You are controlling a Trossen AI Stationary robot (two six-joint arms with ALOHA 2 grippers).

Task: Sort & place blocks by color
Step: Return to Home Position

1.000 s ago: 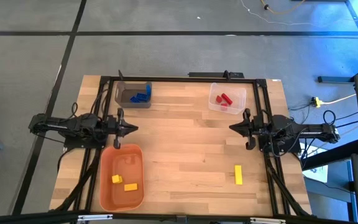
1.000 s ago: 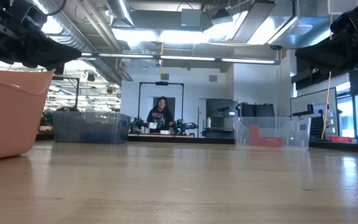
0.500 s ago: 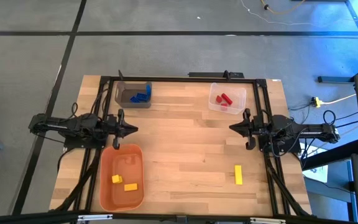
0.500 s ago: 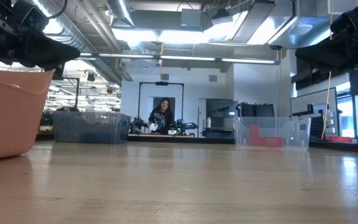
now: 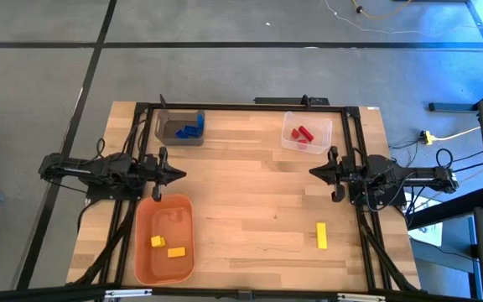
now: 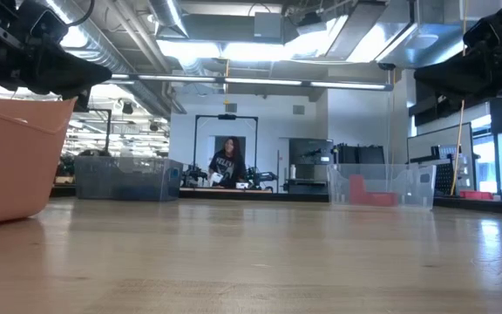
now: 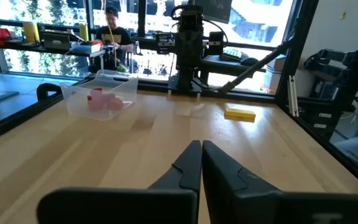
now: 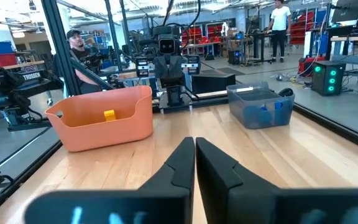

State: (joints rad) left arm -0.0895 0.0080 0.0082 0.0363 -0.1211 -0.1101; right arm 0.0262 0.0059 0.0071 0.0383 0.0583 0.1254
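Observation:
A long yellow block (image 5: pixel 321 236) lies flat on the wooden table near its front right, also seen in the left wrist view (image 7: pixel 240 114). Two yellow blocks (image 5: pixel 167 246) lie in the orange bin (image 5: pixel 144 247), blue blocks (image 5: pixel 190 128) in the grey bin (image 5: pixel 164 129), red blocks (image 5: pixel 302 134) in the clear bin (image 5: pixel 320 128). My left gripper (image 5: pixel 183 174) hovers shut at the table's left edge, just behind the orange bin. My right gripper (image 5: pixel 312 173) hovers shut at the right edge. Both point level toward the table's middle and hold nothing.
A black frame (image 5: pixel 250 106) runs around the table's far and side edges. Bare wood lies between the two grippers and across the table's middle. People stand in the room beyond the table (image 6: pixel 225 162).

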